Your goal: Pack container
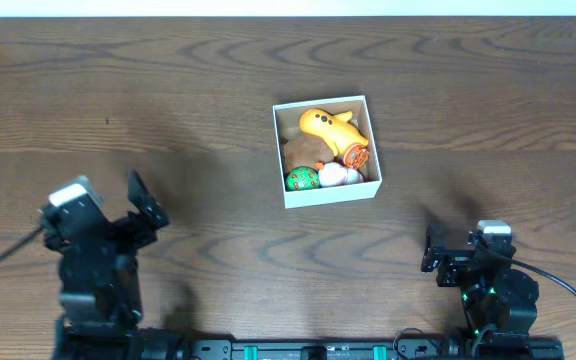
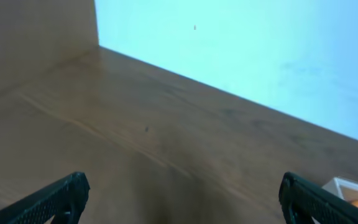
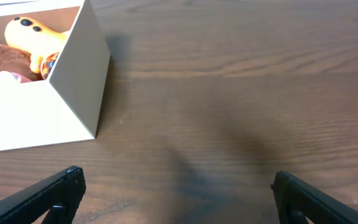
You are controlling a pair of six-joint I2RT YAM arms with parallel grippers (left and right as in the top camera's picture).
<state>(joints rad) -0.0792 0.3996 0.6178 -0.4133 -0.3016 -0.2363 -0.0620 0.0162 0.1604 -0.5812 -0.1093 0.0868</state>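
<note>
Right, the wooden table (image 1: 168,80) fills my overhead view, and the container (image 1: 368,188) sits just above its centre, apart from both arms. It's close to square, turned slightly counter-clockwise, so there's no real long axis to line up on. Low white walls, brown inside.

From the left gripper (image 1: 143,200) the box lies between 2 and 3 o'clock. From the right gripper (image 1: 431,252) it's up at about 10 to 11 o'clock, and I'd call the right arm the nearer one. Both claws are spread wide with nothing between the fingers.

The box looks nearly full to me. The yellow toy (image 1: 328,127) lies across the top from 10 to 4 o'clock, a brown plush (image 1: 301,151) under it. A green ball (image 1: 302,179) sits in the 7 o'clock corner, with a pale piece (image 1: 334,175) beside it.
</note>
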